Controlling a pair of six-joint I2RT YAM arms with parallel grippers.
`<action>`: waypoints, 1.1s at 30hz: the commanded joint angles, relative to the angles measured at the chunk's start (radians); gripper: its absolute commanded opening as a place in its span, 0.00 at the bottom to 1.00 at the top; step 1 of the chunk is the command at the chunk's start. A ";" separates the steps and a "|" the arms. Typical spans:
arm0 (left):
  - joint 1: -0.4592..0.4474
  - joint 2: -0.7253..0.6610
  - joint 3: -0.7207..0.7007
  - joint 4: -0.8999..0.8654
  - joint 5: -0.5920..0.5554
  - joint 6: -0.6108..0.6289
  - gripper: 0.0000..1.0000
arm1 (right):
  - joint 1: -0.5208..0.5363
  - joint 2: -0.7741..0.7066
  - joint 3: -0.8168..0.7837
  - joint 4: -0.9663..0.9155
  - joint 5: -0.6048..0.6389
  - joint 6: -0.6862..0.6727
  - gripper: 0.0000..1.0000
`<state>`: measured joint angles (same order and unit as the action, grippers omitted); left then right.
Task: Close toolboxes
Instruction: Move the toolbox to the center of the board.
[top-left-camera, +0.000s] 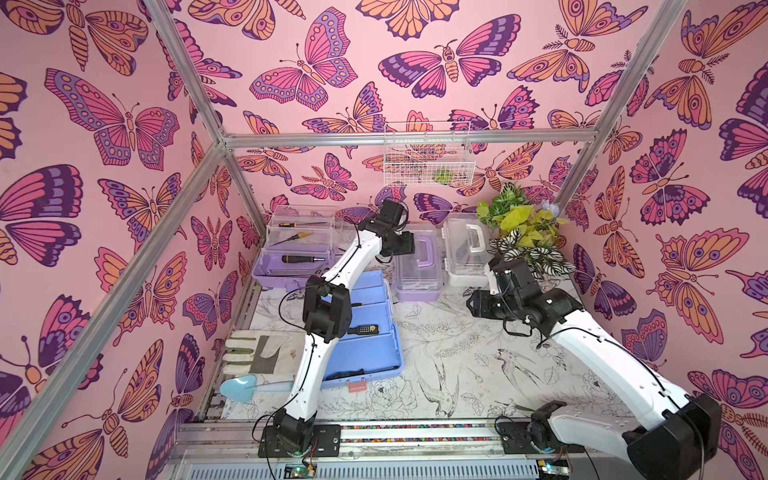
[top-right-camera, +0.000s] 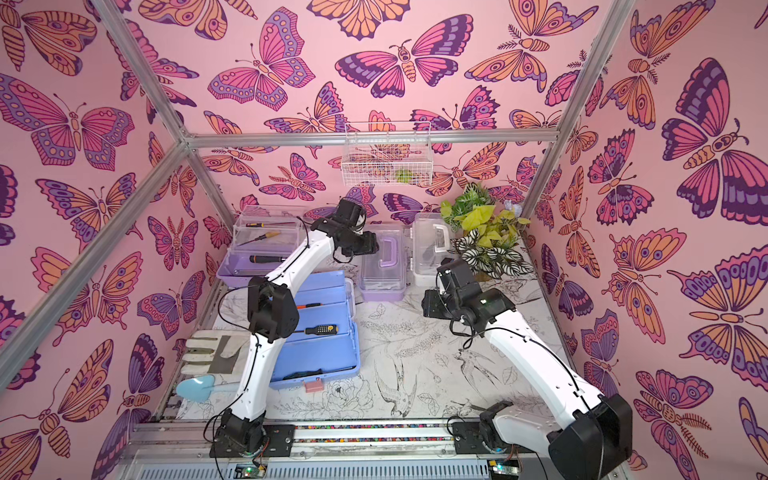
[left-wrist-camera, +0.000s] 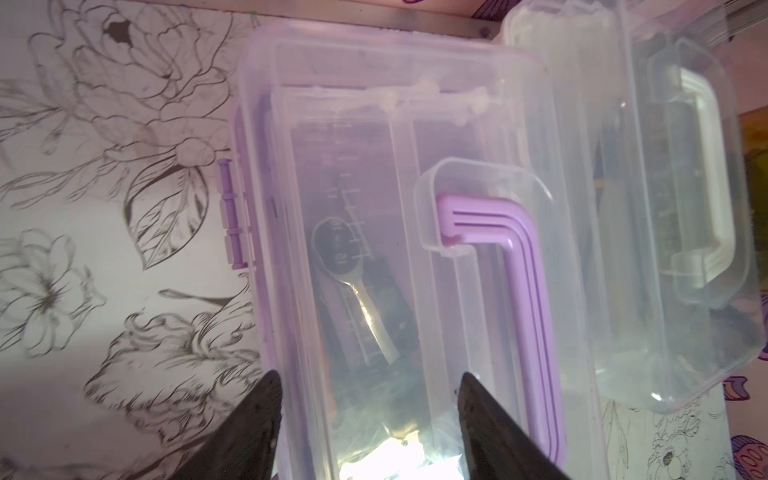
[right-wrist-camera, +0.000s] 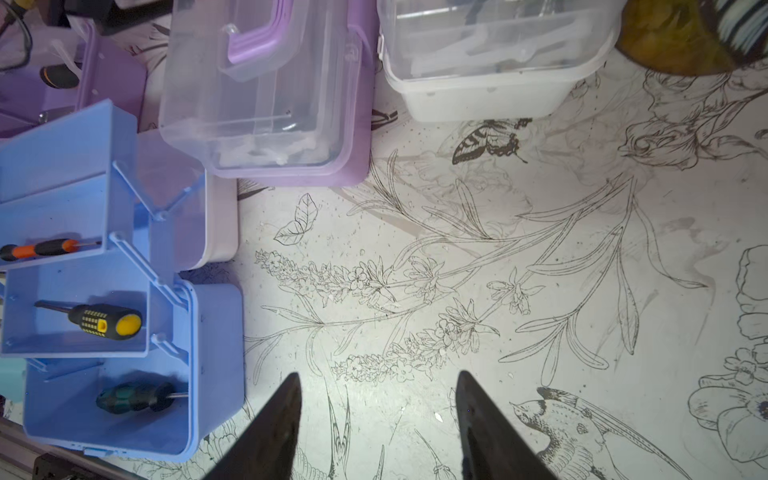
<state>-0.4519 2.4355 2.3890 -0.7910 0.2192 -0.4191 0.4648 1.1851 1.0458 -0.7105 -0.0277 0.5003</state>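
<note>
Toolboxes: middle lilac box (top-left-camera: 415, 274) and white box (top-left-camera: 463, 257) at the tabletop's (top-left-camera: 457, 345) far edge look shut, far-left corner lilac box (top-left-camera: 266, 274) and left-of-centre blue box (top-left-camera: 370, 349) gape, so I hover left gripper (left-wrist-camera: 368, 378) half-open, empty, over the middle lid (left-wrist-camera: 357, 145), likely to press it, right gripper (right-wrist-camera: 376, 378) half-open, empty, over bare tabletop.

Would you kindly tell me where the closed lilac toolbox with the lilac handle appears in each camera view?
Both top views: closed lilac toolbox near the table's back, right of the open blue toolbox.
Left wrist: it fills the picture, just ahead of the left gripper.
Right wrist: it lies beyond the blue toolbox, well past the right gripper.
Shared landmark: the white toolbox beside it, in all four views.
</note>
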 joint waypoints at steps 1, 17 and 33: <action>-0.027 0.064 0.041 0.006 0.105 -0.040 0.66 | -0.008 0.005 -0.008 -0.024 -0.027 -0.003 0.59; -0.022 -0.309 -0.244 0.037 -0.021 0.052 0.97 | 0.146 0.343 0.074 0.309 -0.007 0.066 0.47; 0.028 -0.078 -0.182 0.092 0.099 0.006 0.92 | 0.112 0.737 0.346 0.444 0.238 0.103 0.41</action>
<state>-0.4183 2.3295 2.1616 -0.6861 0.3035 -0.4171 0.5999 1.8565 1.3312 -0.2913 0.1127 0.6170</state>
